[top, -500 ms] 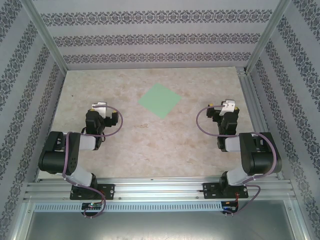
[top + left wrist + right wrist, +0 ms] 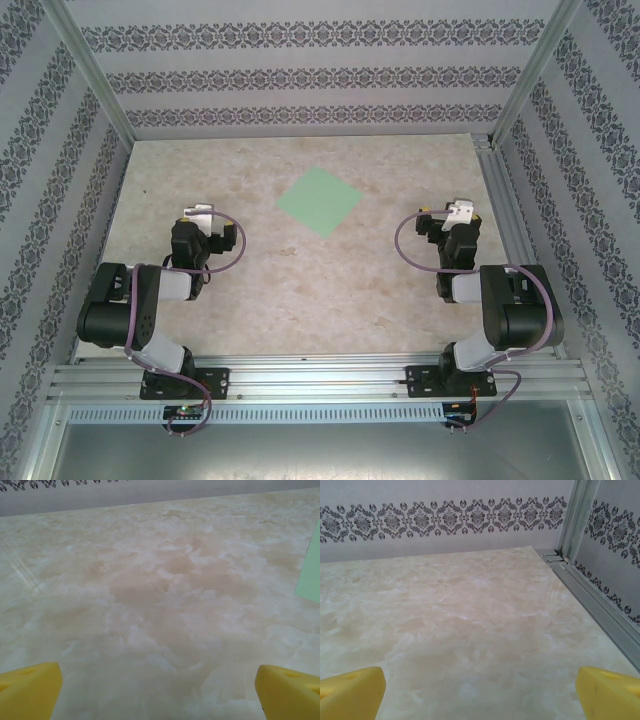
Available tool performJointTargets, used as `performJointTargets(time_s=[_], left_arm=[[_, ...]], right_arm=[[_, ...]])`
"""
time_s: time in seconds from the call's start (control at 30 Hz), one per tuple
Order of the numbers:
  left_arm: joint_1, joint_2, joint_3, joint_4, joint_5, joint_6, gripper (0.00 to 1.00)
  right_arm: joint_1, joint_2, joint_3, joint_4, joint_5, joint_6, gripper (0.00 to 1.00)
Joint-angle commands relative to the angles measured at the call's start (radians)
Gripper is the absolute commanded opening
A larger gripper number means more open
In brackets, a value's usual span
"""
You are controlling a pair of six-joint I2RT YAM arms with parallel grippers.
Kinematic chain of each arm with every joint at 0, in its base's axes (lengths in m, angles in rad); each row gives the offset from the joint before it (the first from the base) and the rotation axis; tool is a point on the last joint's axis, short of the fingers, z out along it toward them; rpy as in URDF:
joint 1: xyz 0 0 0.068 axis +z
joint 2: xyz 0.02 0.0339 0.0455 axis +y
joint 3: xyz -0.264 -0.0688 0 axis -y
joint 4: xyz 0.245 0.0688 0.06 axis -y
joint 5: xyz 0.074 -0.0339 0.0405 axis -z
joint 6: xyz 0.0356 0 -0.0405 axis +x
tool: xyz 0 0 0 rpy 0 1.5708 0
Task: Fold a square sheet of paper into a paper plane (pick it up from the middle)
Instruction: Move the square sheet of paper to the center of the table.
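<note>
Toward twelve o'clock from the centre of the marbled table (image 2: 300, 300), seen from above: the square sheet of paper (image 2: 319, 201), lying flat, unfolded, turned corner-on like a diamond, touched by nothing.

Off at its eight o'clock, well apart: the left gripper (image 2: 200, 214), released, over bare tabletop. From the left wrist, yellow fingertips (image 2: 30, 690) spread out to the two lower corners, with nothing between but marbled surface. A sliver of the green paper at three o'clock, cut off by the edge.

At four o'clock from the sheet, also well apart: the right gripper (image 2: 458, 212), likewise released. From the right wrist, fingertips wide at both lower corners, bare table ahead, patterned wall (image 2: 445, 520) at twelve o'clock, metal frame rail (image 2: 600, 610) along three o'clock.

Left arm (image 2: 125, 310) and right arm (image 2: 515, 310) folded back toward six o'clock.
</note>
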Motion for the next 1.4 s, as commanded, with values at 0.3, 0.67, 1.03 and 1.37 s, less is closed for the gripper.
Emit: performJointTargets(time_s=[0.3,0.67,1.03,1.37], left_arm=[[0.008,-0.034,0.005,0.034,-0.003,0.002,1.0],[0.025,-0.299,0.04,-0.263,-0.14,-0.137,1.0],[0.034,-0.224,0.397,-0.794,0.056,-0.42,1.0],[0.002,-0.04,0.549,-0.815,0.368,-0.453,1.0]], right_arm=[[0.001,-0.006,0.022,0.004,-0.043,0.004,0.98],[0.006,-0.254,0.294,-0.784,0.049,0.196,0.98],[0.175,-0.098,0.629,-1.13,-0.301,0.431,0.97],[0.403,0.222,0.932,-1.236,-0.254,0.495,0.93]])
